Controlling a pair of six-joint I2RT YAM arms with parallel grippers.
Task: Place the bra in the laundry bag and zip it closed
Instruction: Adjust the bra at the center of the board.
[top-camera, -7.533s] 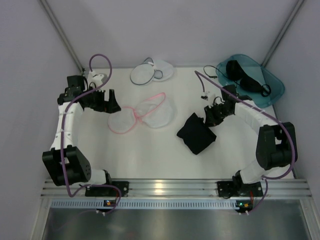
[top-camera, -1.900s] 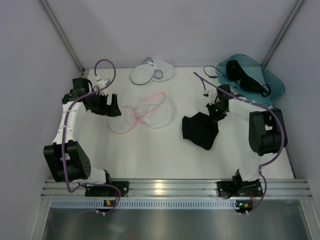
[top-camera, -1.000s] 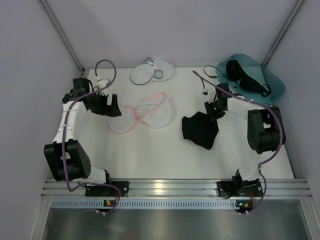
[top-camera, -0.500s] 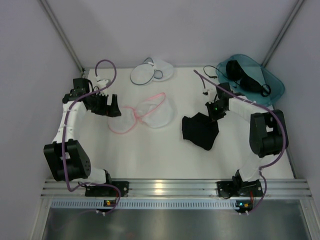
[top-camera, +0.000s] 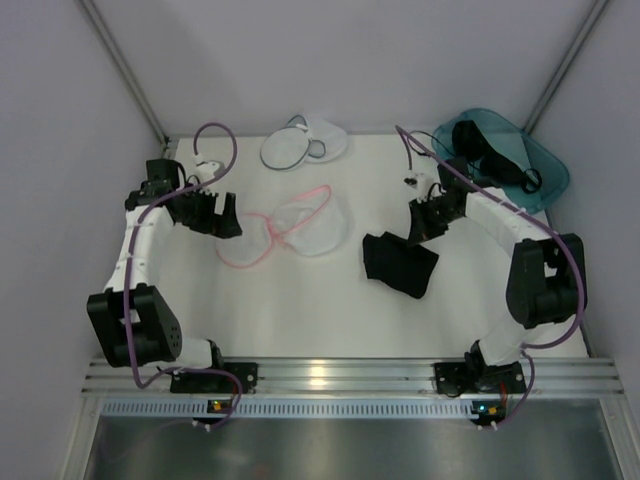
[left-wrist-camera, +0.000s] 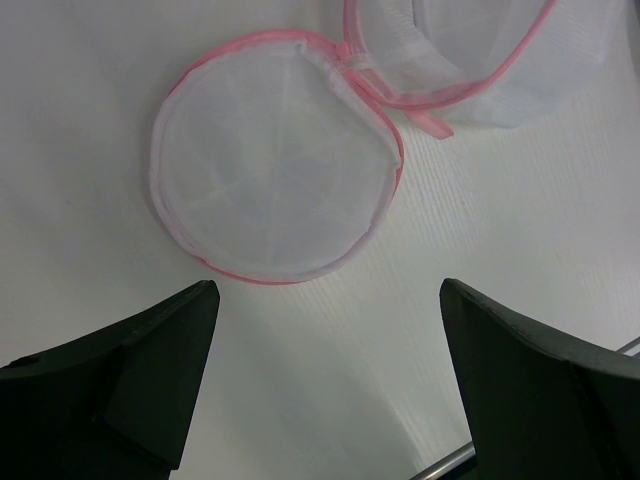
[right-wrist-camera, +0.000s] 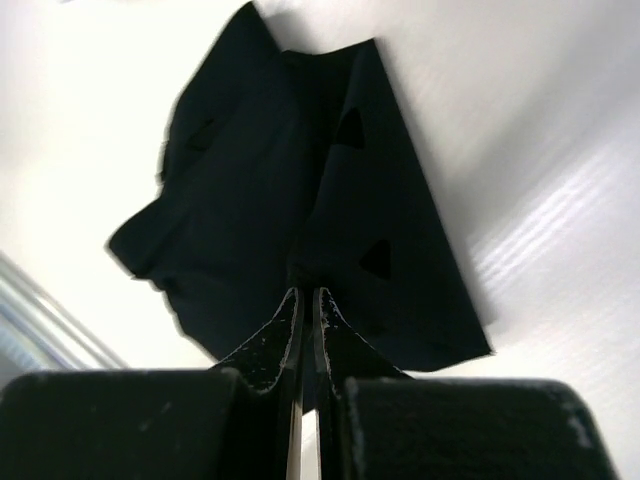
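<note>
Bra lies pinched in the right claw.

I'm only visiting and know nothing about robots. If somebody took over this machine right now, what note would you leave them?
Grippers: left gripper open and empty, beside the pink-rimmed bag; right gripper shut on an edge of the bra.
Things: the bra lies on the table, right of centre; the grey-rimmed laundry bag sits at the far edge, seemingly unzipped, no gripper near it.
Done: bra gripped.
Left: carry it into the laundry bag, then zip it shut.
</note>
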